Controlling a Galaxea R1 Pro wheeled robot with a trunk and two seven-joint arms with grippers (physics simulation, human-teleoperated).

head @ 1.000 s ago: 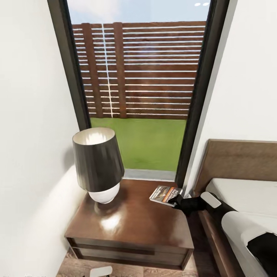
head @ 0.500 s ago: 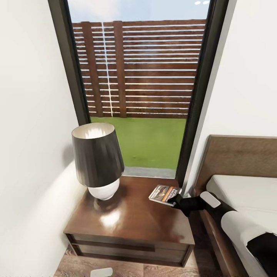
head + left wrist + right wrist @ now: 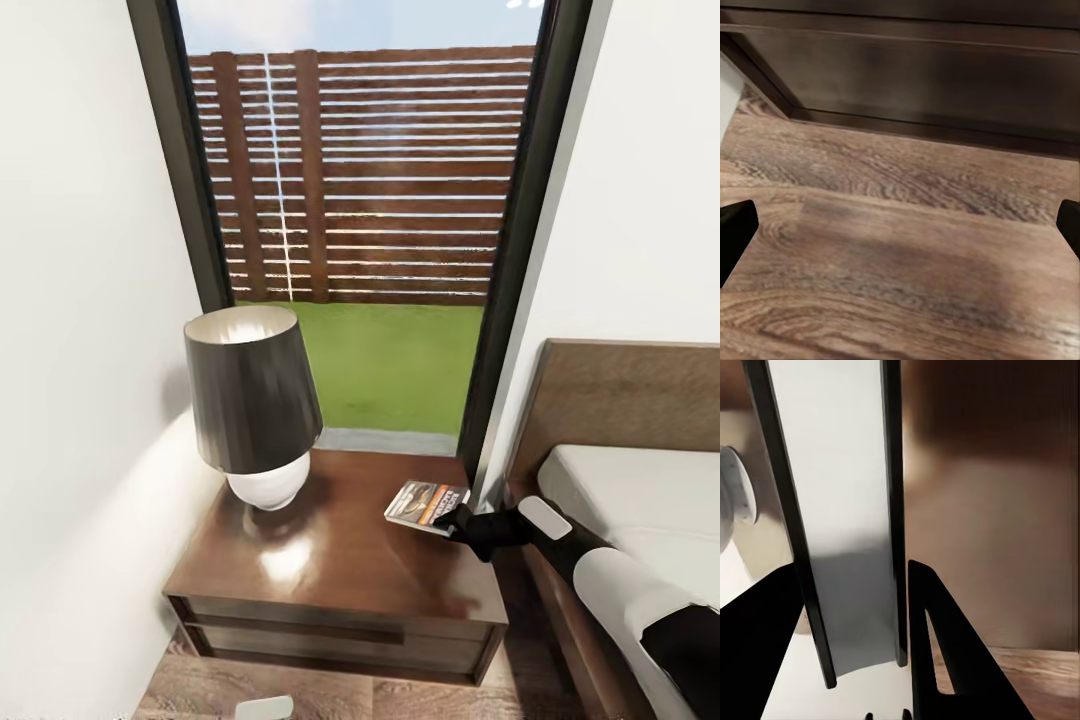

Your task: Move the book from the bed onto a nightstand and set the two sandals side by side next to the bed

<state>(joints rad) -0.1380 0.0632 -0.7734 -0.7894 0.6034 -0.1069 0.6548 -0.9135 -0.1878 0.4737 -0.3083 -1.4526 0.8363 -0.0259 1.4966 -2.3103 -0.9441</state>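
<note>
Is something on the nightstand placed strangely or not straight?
Yes. The book lies at the nightstand's corner nearest the bed, turned askew to the edges, with the right gripper closed on it. The lamp stands upright.

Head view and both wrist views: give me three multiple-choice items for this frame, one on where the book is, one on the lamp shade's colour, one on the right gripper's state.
1. Where is the book?
A. on the mattress
B. over the nightstand's right rear corner
C. on the floor

2. What colour is the lamp shade?
A. dark grey-black
B. bright blue
C. orange

3. What is the right gripper doing?
A. hanging open
B. shut on the book
C. gripping the lamp

Answers: 1 B, the head view shows it there beside the window frame. 2 A, the shade is dark over a white base. 3 B, the right wrist view shows both fingers clamping the book's edge.
</note>
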